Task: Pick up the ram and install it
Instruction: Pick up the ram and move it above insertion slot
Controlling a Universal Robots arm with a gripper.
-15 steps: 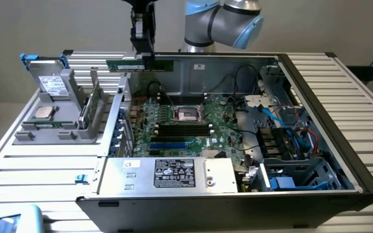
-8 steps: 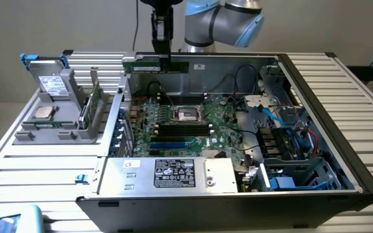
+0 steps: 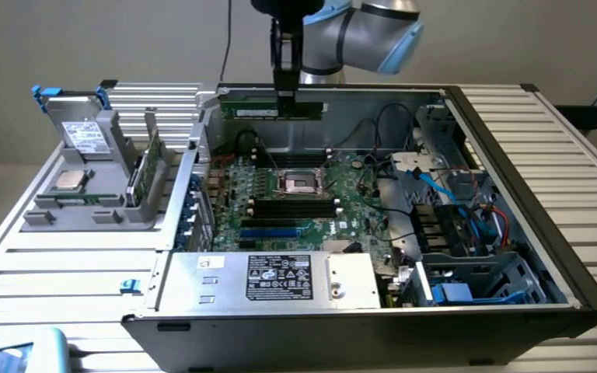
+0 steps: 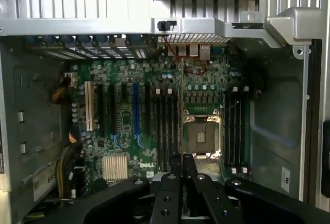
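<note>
Hand [image 3: 286, 94] closed on the ram [image 3: 262, 110], pinching its upper long edge near the middle. Ram hangs level, long side horizontal, in the air over the rear part of the open computer case [image 3: 329, 342], well apart from the motherboard [image 3: 239, 221] below.

Wrist view: fingertips drawn together above the board, CPU socket [image 4: 198, 133] just beside them, black memory slots [image 4: 164, 121] on either side of the socket.

Exterior view's left: grey parts holder [image 3: 91, 211] on the desk [image 3: 60, 272], carrying a second memory stick [image 3: 143, 167] on edge and a processor chip [image 3: 68, 181].

Slatted table [image 3: 60, 272] (computer case [image 3: 361, 326], grey rack [image 3: 91, 214])
</note>
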